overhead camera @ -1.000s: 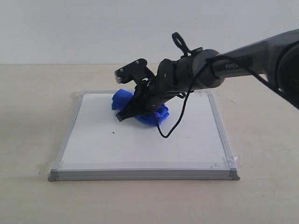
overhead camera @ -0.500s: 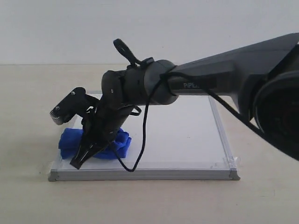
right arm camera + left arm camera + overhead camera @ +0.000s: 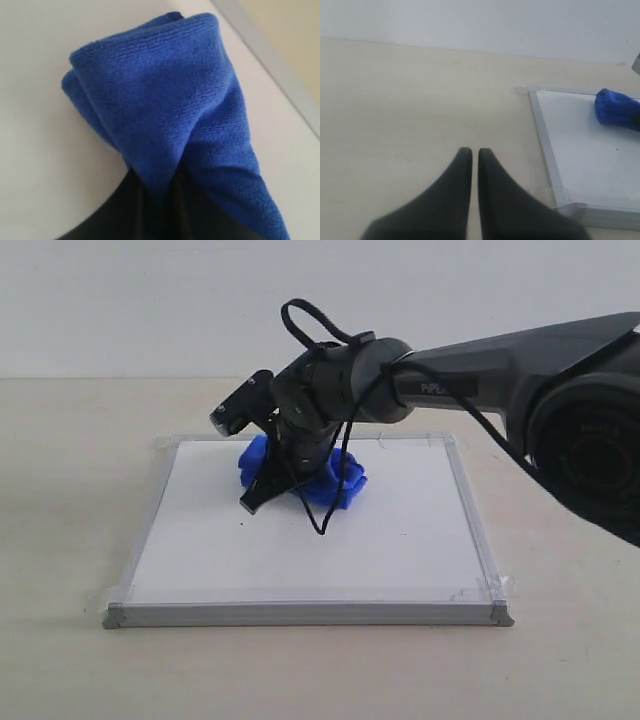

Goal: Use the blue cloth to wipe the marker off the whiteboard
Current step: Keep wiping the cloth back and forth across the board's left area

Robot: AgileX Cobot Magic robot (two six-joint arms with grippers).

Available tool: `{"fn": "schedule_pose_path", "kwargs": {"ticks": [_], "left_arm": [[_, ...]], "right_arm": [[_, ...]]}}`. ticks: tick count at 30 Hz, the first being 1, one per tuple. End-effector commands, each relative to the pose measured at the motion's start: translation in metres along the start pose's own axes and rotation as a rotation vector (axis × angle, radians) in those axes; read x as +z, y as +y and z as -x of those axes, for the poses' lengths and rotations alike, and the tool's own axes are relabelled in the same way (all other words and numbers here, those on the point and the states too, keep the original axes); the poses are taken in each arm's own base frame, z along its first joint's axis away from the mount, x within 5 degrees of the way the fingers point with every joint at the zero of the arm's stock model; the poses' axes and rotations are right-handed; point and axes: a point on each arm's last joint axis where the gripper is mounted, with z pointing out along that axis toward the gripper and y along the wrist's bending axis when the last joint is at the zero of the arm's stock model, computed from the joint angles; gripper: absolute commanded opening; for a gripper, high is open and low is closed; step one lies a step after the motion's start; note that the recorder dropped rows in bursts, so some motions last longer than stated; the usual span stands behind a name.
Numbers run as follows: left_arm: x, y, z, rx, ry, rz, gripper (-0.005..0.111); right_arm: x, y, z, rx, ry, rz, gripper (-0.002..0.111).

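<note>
The whiteboard [image 3: 300,612] lies flat on the table, grey-framed with taped corners. My right gripper [image 3: 258,498] reaches across it and is shut on the blue cloth [image 3: 335,482], pressing the bundle onto the far middle of the board. In the right wrist view the blue cloth [image 3: 165,100] fills the middle of the frame and hides the fingertips of the right gripper [image 3: 165,187]. No red marker line shows on the board; only a tiny dark speck [image 3: 243,527] does. My left gripper [image 3: 471,151] hovers shut and empty over the table beside the whiteboard [image 3: 542,135], with the blue cloth [image 3: 616,107] far off.
A black cable [image 3: 325,510] hangs in a loop from the right wrist onto the board. The beige table [image 3: 60,490] surrounds the board on all sides. A white wall [image 3: 150,300] stands behind.
The right gripper swept the cloth from the far middle to the board's near left corner, then back up to the far middle. The left arm stays out of the exterior view.
</note>
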Motion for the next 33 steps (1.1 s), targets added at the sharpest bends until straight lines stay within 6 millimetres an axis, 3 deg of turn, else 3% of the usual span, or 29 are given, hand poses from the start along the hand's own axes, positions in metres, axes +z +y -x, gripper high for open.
{"fn": "schedule_pose_path", "kwargs": {"ticks": [1, 4, 6, 8, 9, 10, 11, 13, 15, 19, 21, 23, 29, 31, 33], "left_arm": [[-0.001, 0.0, 0.002, -0.003, -0.01, -0.002, 0.004], [-0.001, 0.0, 0.002, -0.003, -0.01, -0.002, 0.004], [-0.001, 0.0, 0.002, -0.003, -0.01, -0.002, 0.004], [-0.001, 0.0, 0.002, -0.003, -0.01, -0.002, 0.004], [-0.001, 0.0, 0.002, -0.003, -0.01, -0.002, 0.004], [-0.001, 0.0, 0.002, -0.003, -0.01, -0.002, 0.004], [-0.001, 0.0, 0.002, -0.003, -0.01, -0.002, 0.004], [-0.001, 0.0, 0.002, -0.003, -0.01, -0.002, 0.004], [-0.001, 0.0, 0.002, -0.003, -0.01, -0.002, 0.004], [-0.001, 0.0, 0.002, -0.003, -0.01, -0.002, 0.004], [-0.001, 0.0, 0.002, -0.003, -0.01, -0.002, 0.004], [-0.001, 0.0, 0.002, -0.003, -0.01, -0.002, 0.004], [-0.001, 0.0, 0.002, -0.003, -0.01, -0.002, 0.004], [-0.001, 0.0, 0.002, -0.003, -0.01, -0.002, 0.004], [-0.001, 0.0, 0.002, -0.003, -0.01, -0.002, 0.004]], "right_arm": [[-0.005, 0.058, 0.005, -0.124, 0.017, 0.244, 0.0], [-0.013, 0.093, 0.011, -0.218, -0.039, 0.396, 0.0], [-0.013, 0.089, 0.017, -0.219, -0.07, 0.366, 0.0], [0.0, 0.062, 0.013, -0.172, -0.064, 0.243, 0.0], [0.011, 0.034, 0.006, -0.123, -0.027, 0.101, 0.0], [0.014, 0.024, 0.004, -0.062, -0.014, 0.061, 0.0], [0.017, -0.003, -0.005, -0.031, 0.035, -0.055, 0.0], [0.015, -0.018, -0.012, 0.007, 0.089, -0.109, 0.0], [0.014, -0.004, -0.01, -0.057, 0.106, -0.063, 0.0], [0.002, 0.076, 0.004, -0.208, 0.027, 0.353, 0.0], [-0.002, 0.092, 0.006, -0.258, 0.013, 0.416, 0.0], [0.001, 0.083, 0.006, -0.236, 0.013, 0.334, 0.0], [0.011, 0.016, -0.002, -0.127, 0.09, -0.109, 0.0], [0.011, 0.009, -0.004, -0.11, 0.112, -0.144, 0.0], [0.01, 0.016, -0.005, -0.126, 0.132, -0.113, 0.0]]}}
